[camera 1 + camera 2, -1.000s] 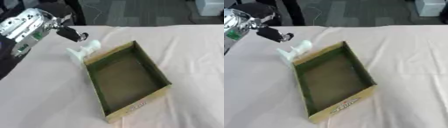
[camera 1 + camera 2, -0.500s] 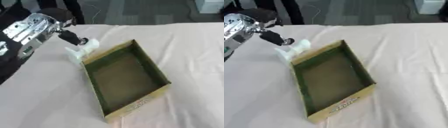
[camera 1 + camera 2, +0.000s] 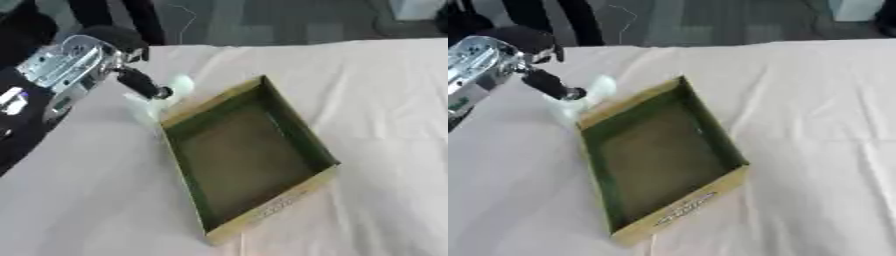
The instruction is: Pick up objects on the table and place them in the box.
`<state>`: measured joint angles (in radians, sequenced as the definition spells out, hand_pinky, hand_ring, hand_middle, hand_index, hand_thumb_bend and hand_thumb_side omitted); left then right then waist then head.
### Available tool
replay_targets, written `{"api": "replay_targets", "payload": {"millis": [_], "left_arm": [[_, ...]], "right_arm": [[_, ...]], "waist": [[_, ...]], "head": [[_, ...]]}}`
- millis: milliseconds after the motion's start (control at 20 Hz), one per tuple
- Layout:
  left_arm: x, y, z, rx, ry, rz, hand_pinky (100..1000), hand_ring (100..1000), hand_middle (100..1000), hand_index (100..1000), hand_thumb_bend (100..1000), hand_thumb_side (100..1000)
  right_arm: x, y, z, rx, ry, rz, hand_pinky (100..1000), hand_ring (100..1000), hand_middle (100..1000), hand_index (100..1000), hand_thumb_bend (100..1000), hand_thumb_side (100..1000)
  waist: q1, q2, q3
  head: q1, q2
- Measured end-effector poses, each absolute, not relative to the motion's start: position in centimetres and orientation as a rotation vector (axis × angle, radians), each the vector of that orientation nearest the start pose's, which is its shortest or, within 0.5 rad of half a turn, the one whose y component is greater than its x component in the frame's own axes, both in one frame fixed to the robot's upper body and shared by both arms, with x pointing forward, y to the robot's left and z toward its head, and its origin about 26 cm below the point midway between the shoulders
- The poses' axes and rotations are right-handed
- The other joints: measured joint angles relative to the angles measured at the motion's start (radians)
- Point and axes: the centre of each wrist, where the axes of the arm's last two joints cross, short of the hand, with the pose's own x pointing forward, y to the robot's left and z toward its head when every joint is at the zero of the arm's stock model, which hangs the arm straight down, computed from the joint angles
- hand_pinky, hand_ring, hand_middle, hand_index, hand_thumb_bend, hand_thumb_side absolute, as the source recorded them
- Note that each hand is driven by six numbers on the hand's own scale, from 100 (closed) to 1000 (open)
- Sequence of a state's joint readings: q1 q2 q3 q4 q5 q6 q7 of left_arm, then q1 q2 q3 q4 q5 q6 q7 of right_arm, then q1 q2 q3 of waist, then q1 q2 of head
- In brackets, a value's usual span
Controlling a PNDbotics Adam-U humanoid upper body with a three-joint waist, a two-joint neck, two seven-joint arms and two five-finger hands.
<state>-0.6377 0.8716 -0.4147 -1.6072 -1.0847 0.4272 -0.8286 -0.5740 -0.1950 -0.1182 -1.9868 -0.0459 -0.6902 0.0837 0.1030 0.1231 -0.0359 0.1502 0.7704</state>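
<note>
The box (image 3: 245, 165) lies on the surface (image 3: 385, 100), which is covered with a pale cloth, and the inside of the box is empty as far as both views show: only its green walls and its dull bottom are visible. So, in my judgement, the task is near its beginning, because nothing has been put in the box yet. The only object I can see to pick up is a small white object (image 3: 162, 97), just beside the far left corner of the box and outside of it; its exact shape is blurred, so I say only that it is pale and low. The left hand (image 3: 140, 82) comes in from the upper left side and reaches down to this object, with a dark finger tip touching it or somewhere above it. The fingers are not curled around the object, but I cannot tell how far above it they are, because the hand is blurred. The right hand does not show in any view. What is left, I think, is to take hold of the white object, lift it over the near wall and let it go inside the box. I see no other loose objects on the cloth.
</note>
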Motion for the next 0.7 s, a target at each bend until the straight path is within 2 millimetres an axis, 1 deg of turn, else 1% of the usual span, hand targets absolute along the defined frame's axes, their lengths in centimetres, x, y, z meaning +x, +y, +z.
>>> {"api": "replay_targets", "payload": {"millis": [500,700], "left_arm": [[37.13,29.90,22.37,1.261,-0.641,-1.493,824,858,884,848,434,777],[37.29,30.40,21.80,1.249,-0.614,-1.488,828,860,887,845,440,767]], "right_arm": [[31.74,-23.53,27.49,-0.069,3.017,-0.297,457,382,378,477,100,1000],[31.74,-23.44,27.66,-0.073,3.012,-0.295,457,382,378,477,100,1000]], "waist": [[0.005,0.004,-0.018],[0.005,0.007,-0.023]], "head": [[0.000,0.000],[0.000,0.000]]}}
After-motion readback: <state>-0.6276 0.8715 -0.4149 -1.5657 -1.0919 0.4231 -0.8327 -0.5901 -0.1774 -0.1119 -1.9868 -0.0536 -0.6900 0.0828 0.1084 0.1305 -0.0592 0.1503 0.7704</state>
